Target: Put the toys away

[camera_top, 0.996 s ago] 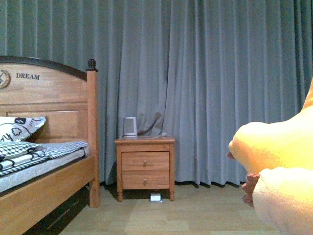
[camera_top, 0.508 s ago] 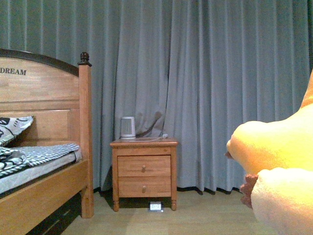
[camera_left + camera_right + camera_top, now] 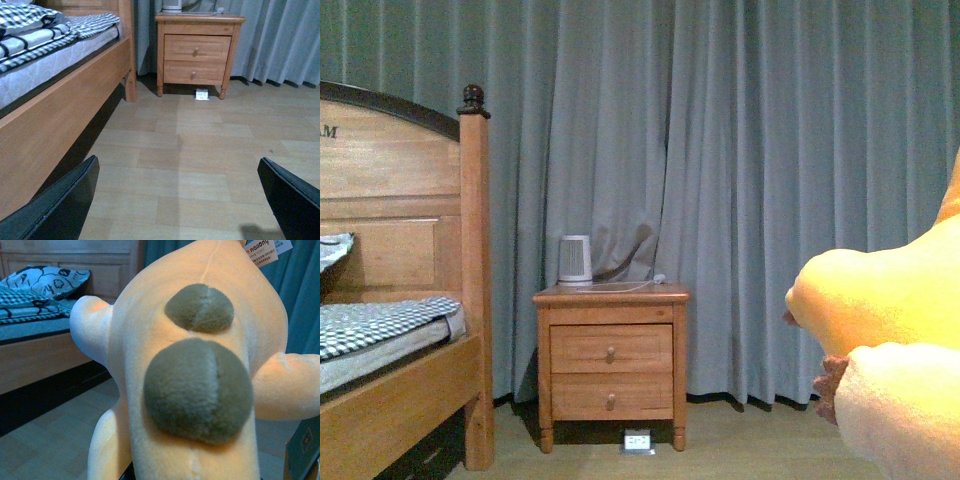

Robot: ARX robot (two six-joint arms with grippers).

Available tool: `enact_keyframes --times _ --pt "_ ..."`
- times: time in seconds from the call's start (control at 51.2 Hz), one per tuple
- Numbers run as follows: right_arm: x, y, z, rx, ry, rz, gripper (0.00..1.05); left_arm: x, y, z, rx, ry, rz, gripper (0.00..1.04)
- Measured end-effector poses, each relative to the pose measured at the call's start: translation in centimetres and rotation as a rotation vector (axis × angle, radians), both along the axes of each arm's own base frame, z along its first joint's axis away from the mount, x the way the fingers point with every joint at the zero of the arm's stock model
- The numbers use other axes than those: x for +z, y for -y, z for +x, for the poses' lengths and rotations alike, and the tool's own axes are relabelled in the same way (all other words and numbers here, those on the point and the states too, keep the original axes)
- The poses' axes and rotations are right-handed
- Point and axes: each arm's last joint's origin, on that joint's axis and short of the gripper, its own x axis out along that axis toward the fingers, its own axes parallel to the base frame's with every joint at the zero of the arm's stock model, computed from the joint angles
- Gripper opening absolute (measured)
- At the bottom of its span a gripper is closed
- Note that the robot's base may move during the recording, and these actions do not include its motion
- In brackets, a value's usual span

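Observation:
A big orange-yellow plush toy (image 3: 890, 300) fills the right edge of the front view, with a cream limb and small brown claws (image 3: 830, 385) low down. In the right wrist view the plush toy (image 3: 150, 315) takes up most of the picture, showing two dark olive round patches and a paper tag near its upper end. My right gripper is shut on it, and its fingers are hidden behind the plush. My left gripper (image 3: 177, 165) hangs open over bare wooden floor, with nothing between its black fingers (image 3: 65, 205).
A wooden bed (image 3: 470, 300) with checked bedding stands at the left. Beside it is a two-drawer nightstand (image 3: 610, 360) carrying a white device (image 3: 575, 260), with a small power socket on the floor beneath. Grey curtains (image 3: 770, 150) cover the back wall.
The front view has moved forward: the nightstand looks larger and the bed has slid left in the picture. The plush toy keeps its place at the right edge.

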Motion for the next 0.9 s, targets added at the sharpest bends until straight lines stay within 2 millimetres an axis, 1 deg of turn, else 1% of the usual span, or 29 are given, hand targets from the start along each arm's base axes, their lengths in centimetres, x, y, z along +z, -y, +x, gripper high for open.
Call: enact_keyframes --times 0.899 --pt "0.00 0.00 0.00 0.000 0.000 0.000 0.07 -0.01 0.00 0.00 0.000 -0.001 0.000 0.98"
